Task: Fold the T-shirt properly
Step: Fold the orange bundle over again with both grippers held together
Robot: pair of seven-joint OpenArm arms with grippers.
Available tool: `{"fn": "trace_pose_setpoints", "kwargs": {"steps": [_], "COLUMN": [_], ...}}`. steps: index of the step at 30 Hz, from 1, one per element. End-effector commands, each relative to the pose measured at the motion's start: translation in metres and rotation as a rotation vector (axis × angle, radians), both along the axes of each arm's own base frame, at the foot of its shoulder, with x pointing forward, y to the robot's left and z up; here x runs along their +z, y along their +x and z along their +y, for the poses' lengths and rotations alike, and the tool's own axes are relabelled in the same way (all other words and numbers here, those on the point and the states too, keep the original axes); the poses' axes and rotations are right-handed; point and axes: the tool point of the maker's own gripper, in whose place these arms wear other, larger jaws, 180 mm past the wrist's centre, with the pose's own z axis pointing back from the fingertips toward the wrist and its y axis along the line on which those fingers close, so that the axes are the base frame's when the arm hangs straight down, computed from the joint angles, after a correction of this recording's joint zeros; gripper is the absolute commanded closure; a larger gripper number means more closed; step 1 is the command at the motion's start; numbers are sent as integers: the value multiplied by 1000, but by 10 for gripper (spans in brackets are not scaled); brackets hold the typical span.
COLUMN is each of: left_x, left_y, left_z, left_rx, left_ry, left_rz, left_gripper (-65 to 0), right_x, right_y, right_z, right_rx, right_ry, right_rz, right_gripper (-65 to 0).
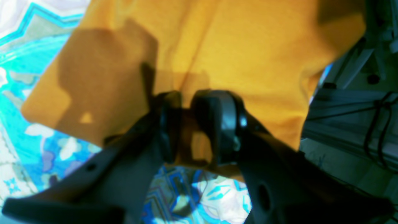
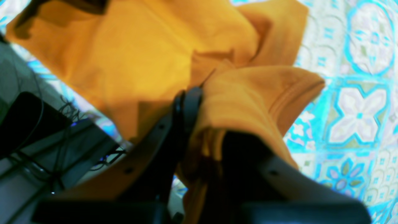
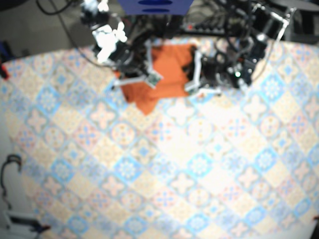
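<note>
1. T-shirt [image 3: 167, 62]: orange and crumpled, not yet flat. It lies on the far strip of the table, close under the robot's base and between the two arms.
2. Left gripper [image 1: 186, 130]: jaws part open at the shirt's edge, with cloth showing between the two pads. The rest of the shirt spreads away from the jaws, up and out across the wrist view. Its free side edge runs down towards the tablecloth.
3. Right gripper [image 2: 205, 124]: jaws drawn together on a bunched fold. The cloth is draped right over one finger, so I judge it a hold rather than see the pads meet. A stitched hem [image 2: 298, 93] hangs just beside that finger.
4. Key relation: only the right arm holds the shirt, the left gripper is part open at its other side, and the cloth runs crosswise between them. Neither arm is clearly the nearer. One loose corner points down towards the table's middle.
5. Tablecloth [image 3: 179, 164]: patterned tiles in blue and cream. It offers wide open room on the side away from the base, which looks the natural way to draw the shirt out.
6. Rig frame [image 1: 342, 105]: bars and cables just beside the shirt on the base side. That leaves little room there, and cloth could snag.
</note>
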Motion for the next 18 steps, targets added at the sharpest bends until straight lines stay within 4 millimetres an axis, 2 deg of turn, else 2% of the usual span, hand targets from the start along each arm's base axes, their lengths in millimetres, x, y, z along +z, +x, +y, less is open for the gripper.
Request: {"fn": "trace_pose_setpoints", "kwargs": {"steps": [1,12,18], "left_x": [-10,-13,-13], "left_y": [-2,-1,-1], "left_z": [16,23,23], "left_rx": [-15,-34,-34], "left_ry": [97,145,145], "left_rz": [1,-17,-19], "left_gripper": [-173,-174,-175], "right_x": [12,25,37], "right_y": [6,17,24], "right_z": [12,31,51], "right_rx": [15,51,55], "right_ry": [45,77,126], "right_rz": [-38,-79,-101], "right_gripper": [0,0,0]}}
